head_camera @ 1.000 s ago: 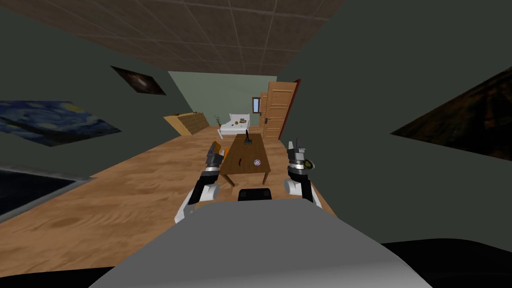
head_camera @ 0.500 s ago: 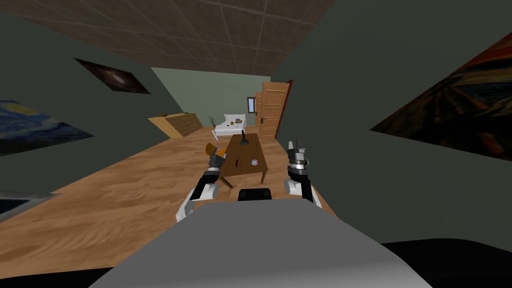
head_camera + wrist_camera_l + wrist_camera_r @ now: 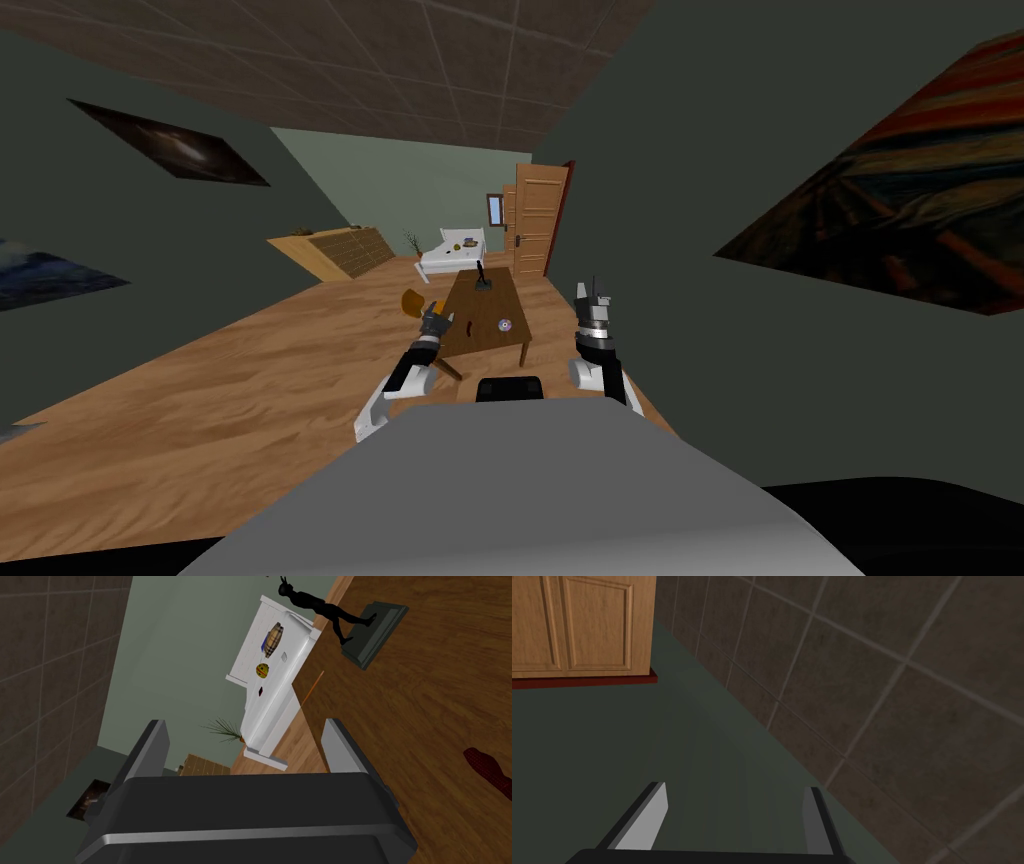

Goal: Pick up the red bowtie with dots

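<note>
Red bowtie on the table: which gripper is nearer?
Left. The left gripper hovers beside the red bowtie at the table edge; the right gripper is past the table's opposite side.

Brown table bears a black figurine, disc, red bowtie

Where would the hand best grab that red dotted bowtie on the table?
Probably from above, across its narrow width: the red bowtie lies flat on the brown table, leaving no edge to reach sideways. The open left hand is nearest.
</note>
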You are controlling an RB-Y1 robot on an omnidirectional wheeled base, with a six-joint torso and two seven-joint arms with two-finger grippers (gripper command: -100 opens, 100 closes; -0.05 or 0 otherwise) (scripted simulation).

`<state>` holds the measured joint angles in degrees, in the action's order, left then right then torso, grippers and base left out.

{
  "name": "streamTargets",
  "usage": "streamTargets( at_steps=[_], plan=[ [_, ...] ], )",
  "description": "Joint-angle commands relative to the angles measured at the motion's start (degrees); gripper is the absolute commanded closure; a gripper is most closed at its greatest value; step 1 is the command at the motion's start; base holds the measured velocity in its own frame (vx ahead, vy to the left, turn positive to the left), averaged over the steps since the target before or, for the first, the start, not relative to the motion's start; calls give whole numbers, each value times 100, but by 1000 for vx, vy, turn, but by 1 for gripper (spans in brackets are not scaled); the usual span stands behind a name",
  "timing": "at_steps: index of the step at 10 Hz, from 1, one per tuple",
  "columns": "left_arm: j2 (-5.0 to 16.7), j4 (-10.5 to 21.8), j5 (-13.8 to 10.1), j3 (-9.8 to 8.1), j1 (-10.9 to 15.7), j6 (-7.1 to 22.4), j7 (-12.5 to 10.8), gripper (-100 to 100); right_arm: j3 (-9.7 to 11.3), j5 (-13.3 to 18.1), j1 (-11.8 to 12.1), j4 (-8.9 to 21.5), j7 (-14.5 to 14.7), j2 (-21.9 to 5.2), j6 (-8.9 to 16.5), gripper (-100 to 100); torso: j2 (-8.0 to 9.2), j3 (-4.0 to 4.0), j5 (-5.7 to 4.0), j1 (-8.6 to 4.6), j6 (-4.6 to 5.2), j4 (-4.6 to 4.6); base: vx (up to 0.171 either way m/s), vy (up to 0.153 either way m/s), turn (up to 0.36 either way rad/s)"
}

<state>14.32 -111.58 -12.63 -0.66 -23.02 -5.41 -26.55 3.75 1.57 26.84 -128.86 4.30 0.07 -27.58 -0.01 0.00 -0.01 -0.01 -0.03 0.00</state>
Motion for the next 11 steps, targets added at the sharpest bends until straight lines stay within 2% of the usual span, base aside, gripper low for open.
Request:
streamTargets(
  at_steps=[1, 2, 3, 4, 5, 6, 7, 8, 9, 10, 11],
  plan=[
    [118, 277, -162, -50, 110, 257, -286, -100, 0, 0, 0, 0, 0, 0, 0, 0, 0, 0, 0, 0, 0, 0, 1, -11, -172],
    [118, 277, -162, -50, 110, 257, -374, -100, 0, 0, -1, 0, 0, 0, 0, 0, 0, 0, 0, -1, 3, 0, 1, -6, -100],
    [211, 512, -301, -88, 201, 488, -575, -100, 0, 0, 0, 0, 0, 0, 0, 0, 0, 0, 0, -1, 0, 0, 2, -11, -152],
    [211, 512, -301, -88, 201, 488, -671, -100, 0, 0, 0, 0, 0, 0, 0, 0, -1, 0, 0, -1, 2, 0, 1, -7, -98],
    [305, 758, -442, -126, 295, 724, -874, -100, 0, 0, 0, 0, 0, 0, 0, 0, 0, 0, 0, -1, 0, 0, 2, -12, -208],
    [305, 758, -442, -126, 295, 724, -973, -100, 0, 0, -1, 0, 0, 0, 0, 0, -1, -1, 0, -2, 3, 0, 2, -5, -92],
    [401, 1010, -585, -165, 391, 965, -1180, -100, 0, 0, 0, 0, 0, 0, 0, 0, 0, 0, 0, -1, -1, 0, 3, -10, -184],
    [401, 1014, -585, -165, 391, 965, -1278, -100, 0, 0, 0, 0, 0, 0, 0, 0, -1, -1, 0, -1, 2, 0, 2, -4, -84],
    [497, 1276, -729, -205, 490, 1209, -1481, -100, 0, 0, 0, 0, 0, 0, 0, 0, 0, 0, 0, 0, -2, 0, 3, -12, -151],
    [497, 1280, -729, -205, 490, 1209, -1585, -100, 0, 0, 0, 0, 0, 0, 0, 0, -1, -1, 0, -1, 1, -1, 2, -8, -110],
    [594, 1557, -873, -245, 592, 1384, -1786, -100, 0, 0, 0, 0, 0, 0, 0, 0, 0, 0, -1, -1, -1, 0, 3, -9, -200]
  ],
)
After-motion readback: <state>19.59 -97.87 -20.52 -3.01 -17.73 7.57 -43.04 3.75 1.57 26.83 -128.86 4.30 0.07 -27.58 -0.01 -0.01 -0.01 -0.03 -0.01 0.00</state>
